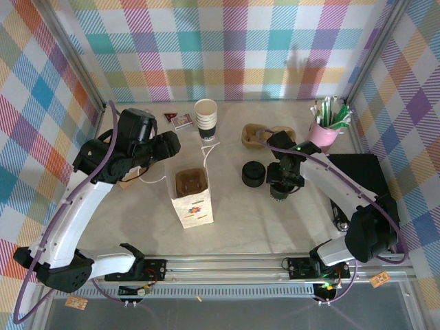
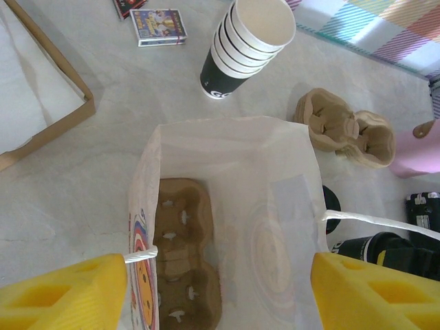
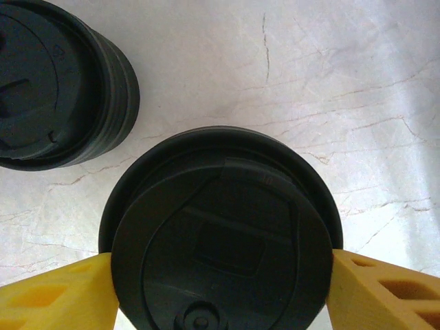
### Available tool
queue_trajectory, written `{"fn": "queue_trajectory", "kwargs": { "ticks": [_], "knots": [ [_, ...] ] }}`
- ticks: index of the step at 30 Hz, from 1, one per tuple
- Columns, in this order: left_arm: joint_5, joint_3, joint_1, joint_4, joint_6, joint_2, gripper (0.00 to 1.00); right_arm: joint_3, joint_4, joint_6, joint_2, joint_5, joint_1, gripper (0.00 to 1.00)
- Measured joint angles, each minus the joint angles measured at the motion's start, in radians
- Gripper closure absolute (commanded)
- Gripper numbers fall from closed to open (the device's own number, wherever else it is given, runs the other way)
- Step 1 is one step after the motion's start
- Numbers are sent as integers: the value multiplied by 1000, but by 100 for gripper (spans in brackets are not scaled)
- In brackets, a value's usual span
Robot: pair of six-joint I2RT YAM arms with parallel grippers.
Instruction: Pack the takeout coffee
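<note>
Overhead and wrist views of two robot arms working on a pale marble-look tabletop [image 1: 247,220]. A white paper bag [image 1: 194,206] stands upright and open near the middle. It is the reference point for everything else here.

The takeout coffee [image 3: 220,234], a small cup under a round black lid, stands on the tabletop to the right of the bag and well apart from it. The right claw [image 3: 220,271] comes down over the cup. Its two yellow fingers [image 3: 55,295] meet the lid's rim on opposite sides with no gap showing, pinching the cup between them. The cup's wall is hidden beneath the lid.

A squat stack of black lids [image 3: 55,82] sits between the bag and the coffee, just beside the cup but not touching it.

The left claw [image 2: 220,278] hangs to the left of the bag and a little behind it. It is spread wide and grips nothing. In its wrist view the bag's mouth lies between the two yellow fingers. A white cord handle of the bag runs up to the edge of the left finger, and I cannot tell whether cord and finger touch.

A brown cardboard cup carrier [image 2: 182,254] lies in the bottom of the bag. Behind the bag stands a stack of lidless cups [image 1: 205,117].
</note>
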Motion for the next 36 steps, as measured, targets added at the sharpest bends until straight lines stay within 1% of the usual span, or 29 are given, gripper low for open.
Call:
{"fn": "queue_trajectory", "kwargs": {
  "ticks": [6,9,19,20,21,23,25,28,31,36],
  "knots": [
    [0,0,0,0,4,-10,29,1,7,-97,2,-15,0,26],
    [0,0,0,0,11,-10,29,1,11,-155,0,-38,-1,24],
    [19,0,0,0,23,-9,29,-21,26,-346,-26,-112,-1,24],
    [20,0,0,0,23,-9,29,-22,28,-357,-27,-117,-1,23],
    [23,0,0,0,25,-9,29,-23,28,-370,-27,-124,-1,19],
    [25,0,0,0,28,-9,29,-24,28,-393,-27,-137,-1,8],
    [26,0,0,0,32,-9,29,-24,28,-406,-27,-139,-1,6],
    [27,2,0,-2,39,-10,29,-23,26,-404,-27,-139,-1,5],
    [27,13,0,-4,45,-10,29,-8,11,-365,-28,-134,-1,11],
    [26,19,0,-11,45,-23,29,34,-37,-187,-32,-89,6,16]
  ]
}}
